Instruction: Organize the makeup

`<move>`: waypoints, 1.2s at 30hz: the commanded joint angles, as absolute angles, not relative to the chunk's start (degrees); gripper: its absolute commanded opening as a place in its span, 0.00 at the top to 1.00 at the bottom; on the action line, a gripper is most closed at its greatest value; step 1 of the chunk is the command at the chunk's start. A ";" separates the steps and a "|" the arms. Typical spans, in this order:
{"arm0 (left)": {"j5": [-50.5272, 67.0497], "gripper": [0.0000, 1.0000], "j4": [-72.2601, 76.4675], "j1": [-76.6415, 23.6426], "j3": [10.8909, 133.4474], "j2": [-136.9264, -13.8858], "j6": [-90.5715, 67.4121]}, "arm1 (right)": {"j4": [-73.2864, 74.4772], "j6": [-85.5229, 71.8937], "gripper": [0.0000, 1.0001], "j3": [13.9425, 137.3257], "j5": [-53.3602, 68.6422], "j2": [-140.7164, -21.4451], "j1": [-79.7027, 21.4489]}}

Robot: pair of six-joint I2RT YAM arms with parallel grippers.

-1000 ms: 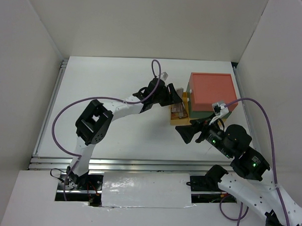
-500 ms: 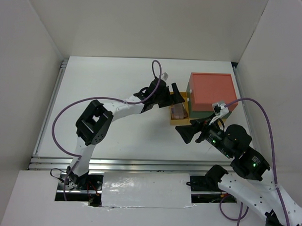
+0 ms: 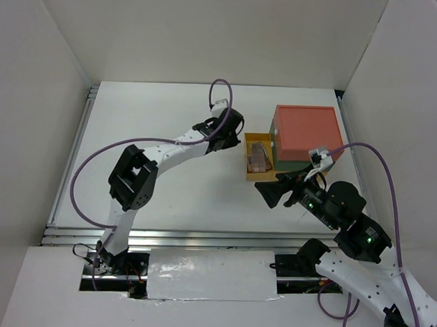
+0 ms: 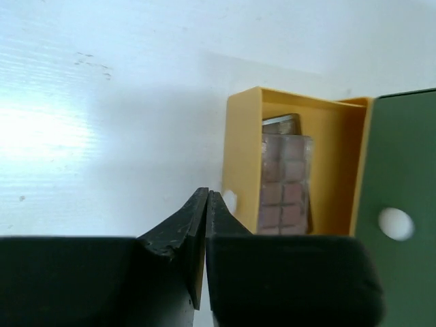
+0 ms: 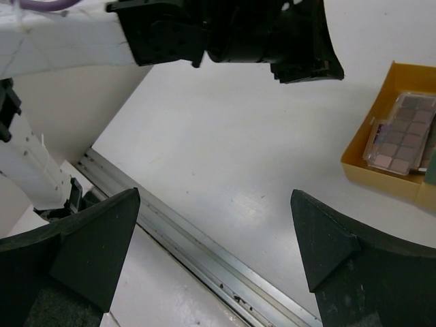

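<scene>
Two arms are noted over the white bench (image 3: 167, 183). The yellow drawer (image 4: 242, 150) is taken as reference. It is pulled out from the large drawer box (image 3: 306, 131), whose top is red. In the left wrist view a green drawer front (image 4: 402, 170) with a round white knob is seen just beside it.

One long brown-pink eyeshadow palette (image 4: 286, 180) is found lying flat inside the yellow drawer. It is laid lengthwise, closer to the drawer's outer wall than to the side by the green front. A second flat item (image 4: 281, 122) is seen showing from under the palette's far end; what it is cannot be told.

The left fingers (image 4: 206, 197) are pressed fully together, with nothing caught between them. They are held just outside the yellow drawer's outer wall, on the side away from the box, above bare bench.

The right fingers (image 3: 264, 195) are spread wide and nothing is held. They are poised near the yellow drawer's near end, apart from it. In the right wrist view the drawer and its palette are seen at the right edge.
</scene>
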State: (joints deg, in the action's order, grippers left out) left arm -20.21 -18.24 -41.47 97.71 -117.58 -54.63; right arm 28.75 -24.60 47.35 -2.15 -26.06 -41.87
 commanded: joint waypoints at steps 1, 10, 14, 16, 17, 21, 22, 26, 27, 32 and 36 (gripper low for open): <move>-20.49 0.85 -24.09 -41.84 101.95 -123.83 -51.77 | 27.51 -24.35 0.00 48.16 -2.02 -26.81 -42.19; 0.86 0.76 -0.90 -42.01 97.55 -126.38 -44.21 | 28.65 -23.64 0.00 48.96 -2.55 -26.81 -42.19; 4.73 0.75 2.54 -42.01 100.55 -130.51 -44.12 | 28.91 -23.73 0.00 48.87 -2.20 -26.72 -42.19; 6.58 0.73 4.99 -41.92 100.90 -131.83 -45.00 | 29.18 -23.73 0.00 48.78 -2.37 -26.46 -42.27; 6.94 0.70 5.10 -41.92 101.25 -132.44 -45.35 | 29.27 -23.64 0.00 48.78 -2.29 -26.46 -42.19; 9.75 0.66 6.68 -41.92 105.28 -136.13 -47.45 | 29.62 -23.64 0.00 48.52 -2.37 -26.10 -42.19; 10.36 0.65 7.11 -41.92 105.90 -136.75 -47.98 | 29.53 -23.73 0.00 48.43 -2.29 -26.02 -42.19; 12.39 0.59 9.66 -42.01 107.05 -139.04 -50.00 | 29.71 -23.73 0.00 48.08 -2.20 -25.84 -42.19; 13.26 0.58 11.58 -42.10 106.88 -139.13 -50.36 | 29.71 -23.64 0.00 48.08 -2.11 -25.84 -42.36; 16.17 0.49 15.81 -42.10 106.79 -140.27 -51.85 | 29.71 -23.47 0.00 48.08 -2.37 -25.93 -42.27; 15.74 0.46 16.01 -42.10 106.00 -139.92 -52.47 | 29.97 -23.47 0.00 48.08 -2.55 -25.84 -42.19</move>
State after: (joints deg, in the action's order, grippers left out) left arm 13.04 10.31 -41.45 104.79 -140.09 -50.96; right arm 29.76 -24.36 47.35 -2.17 -26.37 -41.87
